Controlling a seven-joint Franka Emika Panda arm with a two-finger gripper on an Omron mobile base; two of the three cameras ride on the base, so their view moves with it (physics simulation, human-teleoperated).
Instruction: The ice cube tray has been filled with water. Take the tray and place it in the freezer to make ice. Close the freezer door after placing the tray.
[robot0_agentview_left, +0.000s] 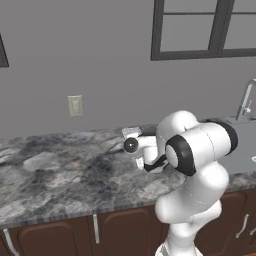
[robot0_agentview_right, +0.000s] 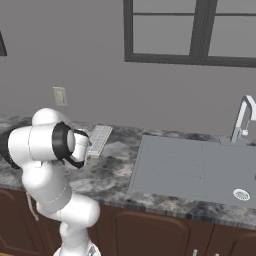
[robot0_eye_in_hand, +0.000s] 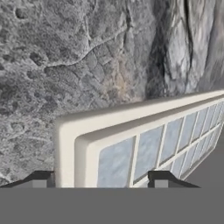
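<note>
Jaws apart, astride end rim of flat whitish-grey plastic ice cube tray with pale grey-blue water, on mottled grey stone counter.

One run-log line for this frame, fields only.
phase: grasping | claw: fingertips astride end of ice cube tray | tray: flat on counter, near sink | freezer: pending

The ice cube tray is whitish cream, its grid of square cells tinted pale grey-blue by the water. The surface is mottled grey and black marble with pale veins. The cabinets are dark reddish brown, the sink flat grey, the wall plain grey.
</note>
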